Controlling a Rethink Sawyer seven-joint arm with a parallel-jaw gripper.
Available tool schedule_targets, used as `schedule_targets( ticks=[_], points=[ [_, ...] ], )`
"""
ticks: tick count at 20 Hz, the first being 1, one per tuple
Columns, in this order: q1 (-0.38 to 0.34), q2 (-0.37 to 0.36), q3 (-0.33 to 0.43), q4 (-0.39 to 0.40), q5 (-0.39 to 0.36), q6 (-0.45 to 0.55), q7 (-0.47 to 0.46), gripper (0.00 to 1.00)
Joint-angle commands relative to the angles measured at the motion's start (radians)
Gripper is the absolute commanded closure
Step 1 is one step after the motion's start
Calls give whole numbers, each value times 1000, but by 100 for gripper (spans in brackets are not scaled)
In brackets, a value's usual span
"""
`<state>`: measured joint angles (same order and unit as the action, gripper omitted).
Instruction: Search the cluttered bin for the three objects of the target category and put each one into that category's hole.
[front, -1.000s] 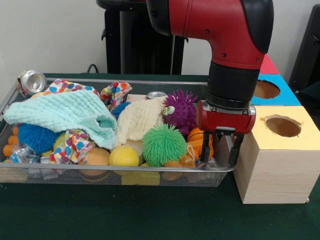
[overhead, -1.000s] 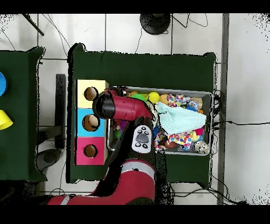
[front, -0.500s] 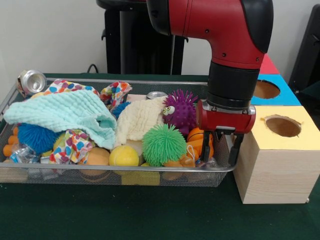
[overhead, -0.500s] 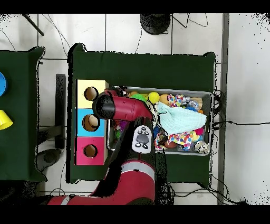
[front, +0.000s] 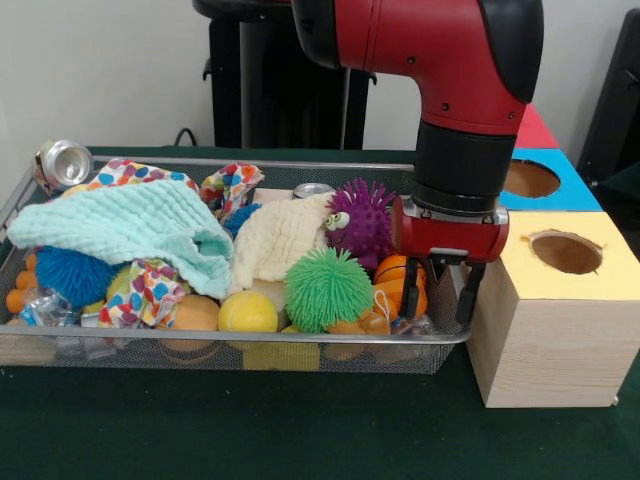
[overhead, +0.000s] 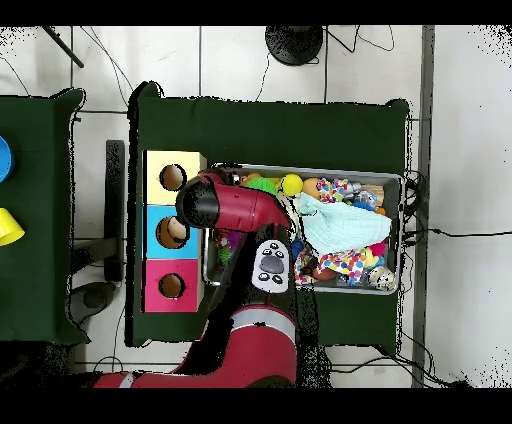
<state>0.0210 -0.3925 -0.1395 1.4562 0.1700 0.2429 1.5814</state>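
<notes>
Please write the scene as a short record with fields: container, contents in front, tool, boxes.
container: wire mesh bin on the green table
front contents: green spiky ball, yellow ball, mint cloth
behind: purple spiky ball, cream cloth
tool: open, empty, at the bin's end beside the boxes
boxes: yellow-topped box, blue-topped box, each with a round hole

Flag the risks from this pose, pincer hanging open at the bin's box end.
1. The open pincer hangs close beside the yellow-topped box; a sideways move could clip it.
2. Its fingers straddle the mesh bin corner, so a descent may hit the rim.
3. Below lie an orange ball and crinkled clear plastic packed against the green spiky ball; a grab could catch more than one thing.
</notes>
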Motion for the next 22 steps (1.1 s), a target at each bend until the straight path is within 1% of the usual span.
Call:
schedule_targets(
  ticks=[1,4,16,18,22],
  points=[
    [-45,56,134,156,6,-26,197,0],
    [-68,57,153,170,-3,-44,187,0],
    [-92,61,173,180,-10,-55,177,0],
    [-82,62,160,175,-11,-48,176,0],
    [-6,100,59,119,-19,-34,179,0]
  ],
)
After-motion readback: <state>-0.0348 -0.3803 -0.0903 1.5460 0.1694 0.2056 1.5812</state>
